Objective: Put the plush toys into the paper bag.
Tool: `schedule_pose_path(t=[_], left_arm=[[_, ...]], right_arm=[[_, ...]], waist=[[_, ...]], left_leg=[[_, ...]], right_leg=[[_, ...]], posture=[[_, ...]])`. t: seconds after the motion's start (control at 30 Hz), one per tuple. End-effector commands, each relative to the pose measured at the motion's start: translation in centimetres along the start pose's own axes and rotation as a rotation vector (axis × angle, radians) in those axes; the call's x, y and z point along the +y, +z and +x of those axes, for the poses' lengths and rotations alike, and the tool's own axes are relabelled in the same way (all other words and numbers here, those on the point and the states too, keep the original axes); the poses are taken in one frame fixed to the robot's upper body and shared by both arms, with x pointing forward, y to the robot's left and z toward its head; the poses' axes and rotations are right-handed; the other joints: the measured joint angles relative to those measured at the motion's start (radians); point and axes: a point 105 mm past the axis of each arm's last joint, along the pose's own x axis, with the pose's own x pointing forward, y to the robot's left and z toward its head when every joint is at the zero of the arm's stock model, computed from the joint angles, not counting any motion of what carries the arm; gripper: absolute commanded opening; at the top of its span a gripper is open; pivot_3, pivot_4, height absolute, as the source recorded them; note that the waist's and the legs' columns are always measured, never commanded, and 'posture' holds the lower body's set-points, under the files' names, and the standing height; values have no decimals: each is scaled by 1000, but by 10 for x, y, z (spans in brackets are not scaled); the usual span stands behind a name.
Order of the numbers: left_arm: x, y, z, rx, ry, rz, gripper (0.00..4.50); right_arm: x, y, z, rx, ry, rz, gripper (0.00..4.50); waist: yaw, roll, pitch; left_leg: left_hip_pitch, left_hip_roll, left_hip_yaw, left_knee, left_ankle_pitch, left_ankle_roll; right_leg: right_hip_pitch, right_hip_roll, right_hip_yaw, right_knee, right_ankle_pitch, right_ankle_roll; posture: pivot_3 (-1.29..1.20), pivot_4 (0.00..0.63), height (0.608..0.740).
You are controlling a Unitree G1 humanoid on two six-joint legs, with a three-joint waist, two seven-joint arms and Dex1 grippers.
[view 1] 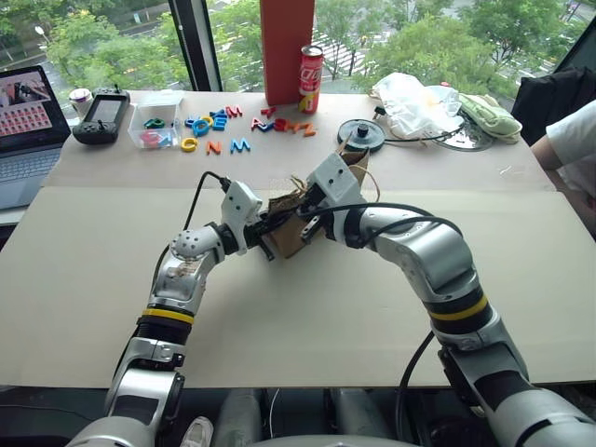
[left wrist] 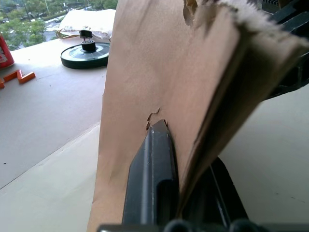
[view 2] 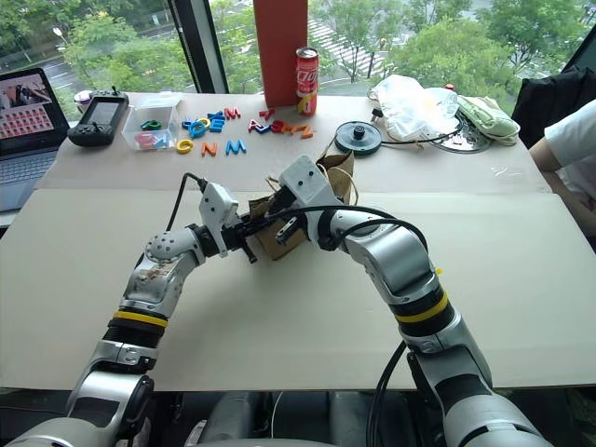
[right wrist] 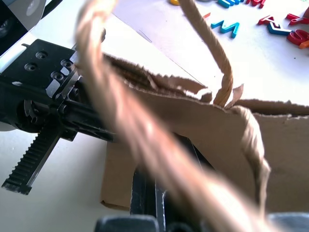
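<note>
— Cardboard-covered table point(view 1: 307, 335) by the window — where's the paper bag point(view 1: 291, 231)?
— Mid-table, standing between both arms, well short of the plastic letters point(view 1: 216, 132).
— And the pincers?
— Left gripper point(left wrist: 181, 159) pinches the bag's wall; right gripper point(view 1: 303, 216) is clamped at its torn top edge, by a twine handle point(right wrist: 145, 130).

place: office or lab; evidence: laptop point(view 1: 28, 130); paper-covered table point(view 1: 307, 317); high window point(view 1: 419, 37)
</note>
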Motion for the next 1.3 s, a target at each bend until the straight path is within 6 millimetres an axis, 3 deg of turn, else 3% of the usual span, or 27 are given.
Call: schedule_pose_path(t=[0.03,0.43,0.67,0.8,0.97,1.13,1.23,1.3], left_arm=[[3,11,2,-28,3,27,12],[6,12,3,-34,20,27,12],[9,8,5,-19,34,25,12],[9,3,6,-6,38,28,12],[13,5,3,-25,53,20,12],[18,11,-10,-42,36,32,12],[24,29,-26,-86,-11,48,12],[26,57,-39,-129,-73,92,12]], right_arm=[[-3,12,-6,-35,-13,-25,0],[0,11,-10,-26,9,-43,0],[5,21,-42,-76,92,-95,0],[1,26,-76,-161,159,-92,0],[-22,19,-127,-235,202,-33,0],[-53,9,-146,-202,118,-46,0],[-70,5,-149,-195,58,-39,0],[-76,6,-151,-217,42,-40,0]], waist=[[0,0,0],[0,0,0],[2,0,0],[5,0,0],[12,0,0],[1,0,0],[-5,0,0],[-5,-1,0]], left_leg=[[0,0,0,0,0,0],[0,0,0,0,0,0],[0,0,-1,0,0,0],[0,0,-1,0,0,0],[0,-1,-3,0,0,0],[3,0,-3,0,0,0],[5,1,-3,0,0,0],[5,1,-3,0,0,0]], right_leg=[[0,0,0,0,0,0],[0,0,0,0,0,0],[0,0,0,0,0,0],[1,0,0,0,0,0],[2,0,0,-2,0,0],[3,0,2,-1,0,0],[3,2,4,0,0,0],[2,2,4,0,0,0]], posture=[[0,150,739],[0,150,739],[0,150,739],[0,150,739],[0,150,739],[0,150,739],[0,150,739],[0,150,739]])
